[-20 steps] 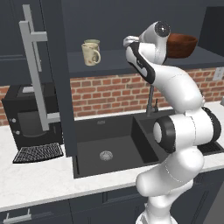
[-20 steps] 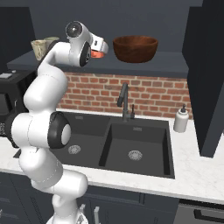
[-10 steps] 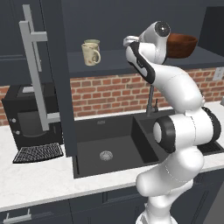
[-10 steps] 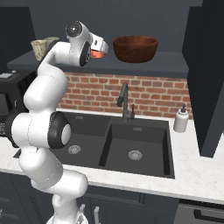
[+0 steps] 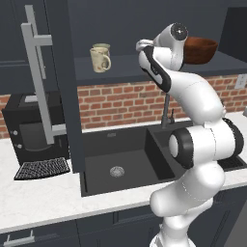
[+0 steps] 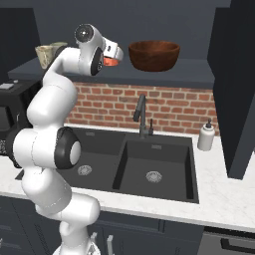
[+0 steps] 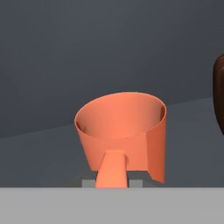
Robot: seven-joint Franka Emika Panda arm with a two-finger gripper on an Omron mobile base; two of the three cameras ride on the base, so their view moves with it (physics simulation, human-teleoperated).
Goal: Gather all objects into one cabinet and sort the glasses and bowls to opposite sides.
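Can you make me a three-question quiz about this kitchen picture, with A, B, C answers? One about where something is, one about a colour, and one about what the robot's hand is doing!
1. Where is the brown bowl?
A. In the sink
B. Up on the dark shelf
C. On the floor

2. What colour is the mug right in front of the robot's hand?
A. Orange
B. Blue
C. Purple

3. What is the gripper doing?
A. Hanging open over the sink
B. Pushing the tap
C. Closed on the orange mug's handle

Answers:
1. B, the right base view shows the bowl sitting on the shelf above the brick wall.
2. A, the hand view shows a bright orange mug.
3. C, in the hand view the handle comes down between the fingers, which sit close on either side of it.
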